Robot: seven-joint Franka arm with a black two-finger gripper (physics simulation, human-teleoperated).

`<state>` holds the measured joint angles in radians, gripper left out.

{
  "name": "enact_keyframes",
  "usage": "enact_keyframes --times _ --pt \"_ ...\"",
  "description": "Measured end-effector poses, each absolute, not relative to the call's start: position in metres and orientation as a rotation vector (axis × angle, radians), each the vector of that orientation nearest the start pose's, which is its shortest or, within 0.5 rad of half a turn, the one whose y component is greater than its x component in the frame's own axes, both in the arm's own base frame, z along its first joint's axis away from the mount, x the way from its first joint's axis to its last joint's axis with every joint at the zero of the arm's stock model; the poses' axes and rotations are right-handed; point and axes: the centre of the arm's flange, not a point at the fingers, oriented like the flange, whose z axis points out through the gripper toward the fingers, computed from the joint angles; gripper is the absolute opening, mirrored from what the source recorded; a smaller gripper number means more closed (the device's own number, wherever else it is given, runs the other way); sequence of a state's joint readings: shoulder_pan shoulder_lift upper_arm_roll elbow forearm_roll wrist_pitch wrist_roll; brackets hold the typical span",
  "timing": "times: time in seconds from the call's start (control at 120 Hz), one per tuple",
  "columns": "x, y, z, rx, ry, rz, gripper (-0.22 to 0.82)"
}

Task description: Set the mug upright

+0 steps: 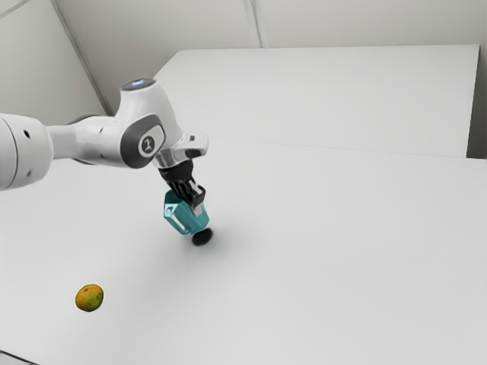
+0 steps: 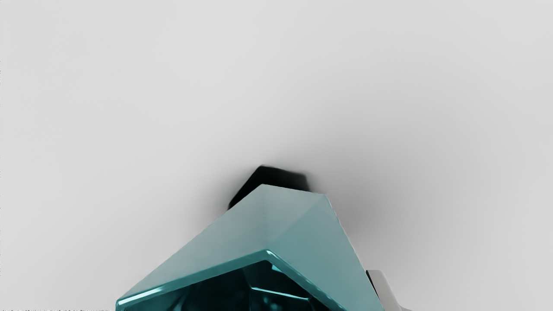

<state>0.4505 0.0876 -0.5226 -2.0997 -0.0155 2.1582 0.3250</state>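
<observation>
The teal faceted mug (image 1: pixel 187 217) is held tilted just above the table, its base toward a dark shadow spot in the exterior view. My gripper (image 1: pixel 197 205) comes down from the upper left and is shut on the mug's side. In the wrist view the mug (image 2: pixel 298 233) shows its rim and part of its dark inside at the bottom edge, with the narrower base farther from the hand. A pale fingertip (image 2: pixel 382 287) lies against its outer wall; the other finger is hidden by the mug.
An orange-green fruit (image 1: pixel 89 297) lies on the white table (image 1: pixel 319 266), toward the exterior view's lower left and apart from the mug. A white raised panel (image 1: pixel 327 95) stands behind the table area. A thin dark edge crosses the lower left corner.
</observation>
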Motion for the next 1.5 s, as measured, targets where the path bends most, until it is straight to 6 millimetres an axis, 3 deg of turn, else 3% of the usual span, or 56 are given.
enact_keyframes --times 0.283,0.717,0.8,1.033,1.133,1.258,1.383,1.5 --pt "0.545 -0.046 0.36 -3.117 0.557 0.064 -0.18" --pt "0.542 -0.045 0.345 -3.126 0.458 0.077 -0.17" --pt "0.541 -0.045 0.343 -3.131 0.447 0.082 -0.08" --pt "0.54 -0.046 0.347 -3.134 0.427 0.075 0.32" --pt "0.539 -0.055 0.371 -3.108 0.442 0.022 0.43" --pt "0.542 -0.075 0.423 -3.069 0.474 -0.07 0.51" --pt "0.555 -0.098 0.491 -3.062 0.514 -0.135 0.55" --pt "0.557 -0.116 0.528 -3.047 0.567 -0.153 0.57"
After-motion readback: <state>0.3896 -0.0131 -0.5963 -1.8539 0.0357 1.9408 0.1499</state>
